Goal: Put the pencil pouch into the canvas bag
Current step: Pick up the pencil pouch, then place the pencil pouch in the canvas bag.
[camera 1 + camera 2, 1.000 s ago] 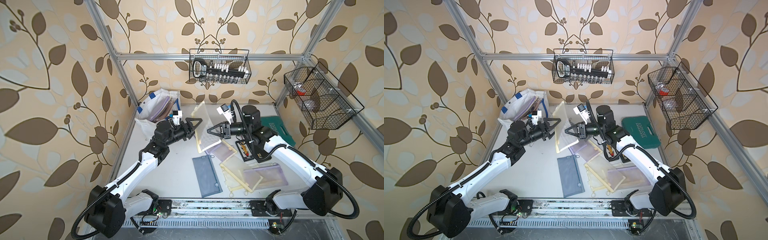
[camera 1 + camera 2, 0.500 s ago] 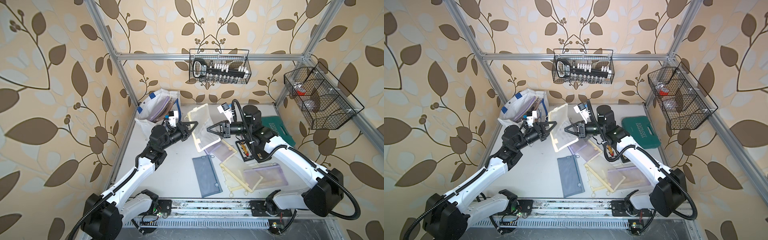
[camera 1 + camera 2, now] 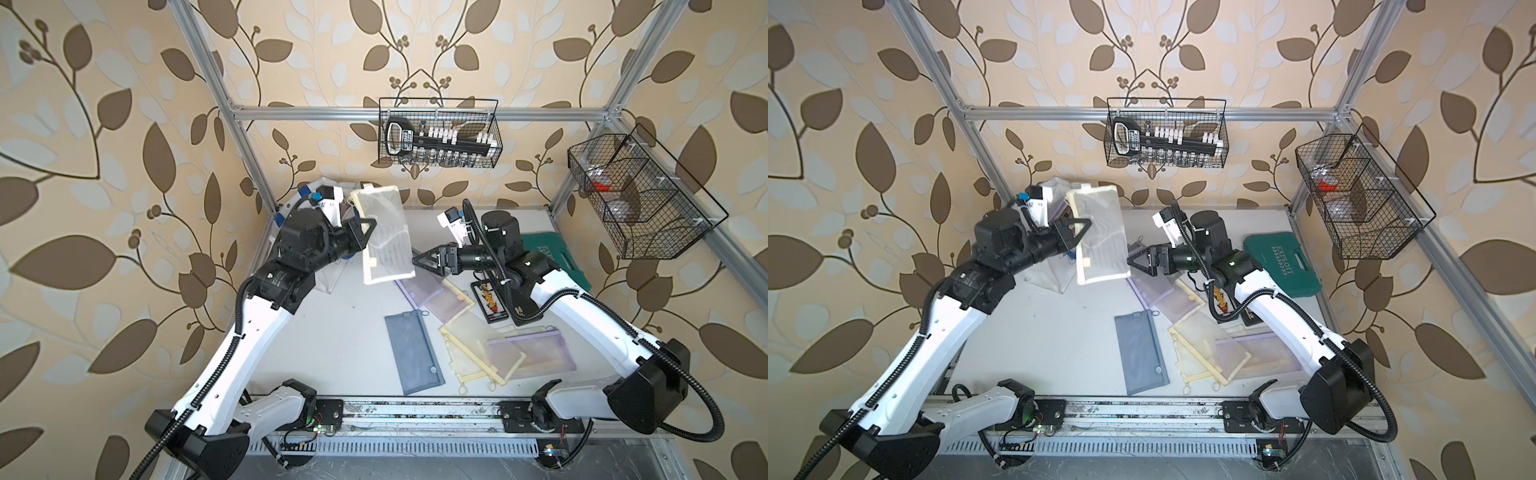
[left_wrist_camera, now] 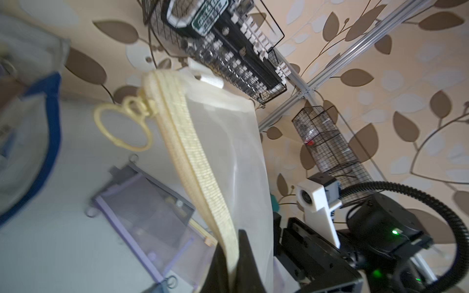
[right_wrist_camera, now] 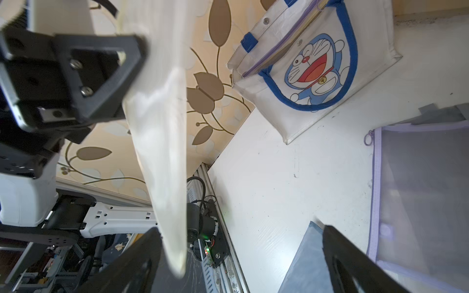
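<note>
Your left hand [image 3: 371, 225] is pinching the yellow mesh pencil pouch [image 3: 384, 232] by its zipper edge and holds it in the air over the table [image 3: 345, 332], toward 11 o'clock. Your right hand [image 3: 417, 261] sits just beside the pouch's lower corner with its fingers spread wide, gripping nothing. The canvas bag [image 5: 299, 119] lies at 10 o'clock against the wall, a purple-zipped pouch [image 5: 284, 43] showing in its mouth. In both top views your left wrist covers most of the bag. A grey-blue pouch [image 3: 413, 353] lies flat at 6 o'clock. Purple pouches [image 3: 432, 297] and yellow pouches [image 3: 469, 345] overlap around 4 o'clock under your right arm. The teal tool case [image 3: 1283, 266] is at 2 o'clock.
</note>
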`<state>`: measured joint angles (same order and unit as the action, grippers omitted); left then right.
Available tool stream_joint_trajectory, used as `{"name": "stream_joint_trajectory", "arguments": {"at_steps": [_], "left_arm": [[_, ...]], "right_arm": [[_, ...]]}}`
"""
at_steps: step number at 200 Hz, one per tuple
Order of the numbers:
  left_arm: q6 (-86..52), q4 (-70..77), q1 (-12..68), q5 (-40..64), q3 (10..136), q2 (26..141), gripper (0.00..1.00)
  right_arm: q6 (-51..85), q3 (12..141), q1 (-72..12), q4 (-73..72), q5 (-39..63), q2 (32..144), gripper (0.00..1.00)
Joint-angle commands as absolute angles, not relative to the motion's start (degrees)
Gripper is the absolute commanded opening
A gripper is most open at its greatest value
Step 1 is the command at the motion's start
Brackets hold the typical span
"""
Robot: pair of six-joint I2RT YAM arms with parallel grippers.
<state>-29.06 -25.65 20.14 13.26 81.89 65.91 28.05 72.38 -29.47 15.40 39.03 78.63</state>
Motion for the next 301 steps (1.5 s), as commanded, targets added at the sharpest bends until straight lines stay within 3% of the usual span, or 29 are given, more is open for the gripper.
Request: {"name": "stream_joint_trajectory", "arguments": {"at_steps": [1, 38, 72, 114, 189, 235, 301], "left_arm": [[-7.48, -47.59, 19.6, -2.31, 93.55, 72.38, 0.0], [9.2, -51.67, 19.6, -22.54, 108.15, 83.08, 0.0], [26.57, -43.83, 19.17, -37.99, 109.25, 90.48, 0.0], [46.4, -30.04, 18.0, -47.35, 109.19, 97.71, 0.0], [50.98, -17.3, 13.47, -48.34, 107.83, 102.11, 0.0], [38.95, -26.8, 10.86, -39.22, 104.9, 100.98, 0.0], [31.41, -27.6, 8.84, -31.67, 97.32, 101.36, 0.0]], "right_arm": [[25.16, 75.31, -29.51, 20.17, 35.8, 79.01, 1.0], [22.58, 77.27, -29.49, 25.0, 33.46, 79.76, 1.0], [20.75, 78.99, -29.38, 27.77, 32.2, 80.62, 1.0], [20.72, 78.71, -29.18, 27.51, 32.87, 81.03, 1.0], [20.9, 77.7, -26.8, 26.91, 35.76, 82.17, 1.0], [21.52, 78.62, -25.84, 25.41, 36.82, 84.39, 1.0], [22.39, 79.84, -25.63, 24.62, 37.35, 86.46, 1.0]]}}
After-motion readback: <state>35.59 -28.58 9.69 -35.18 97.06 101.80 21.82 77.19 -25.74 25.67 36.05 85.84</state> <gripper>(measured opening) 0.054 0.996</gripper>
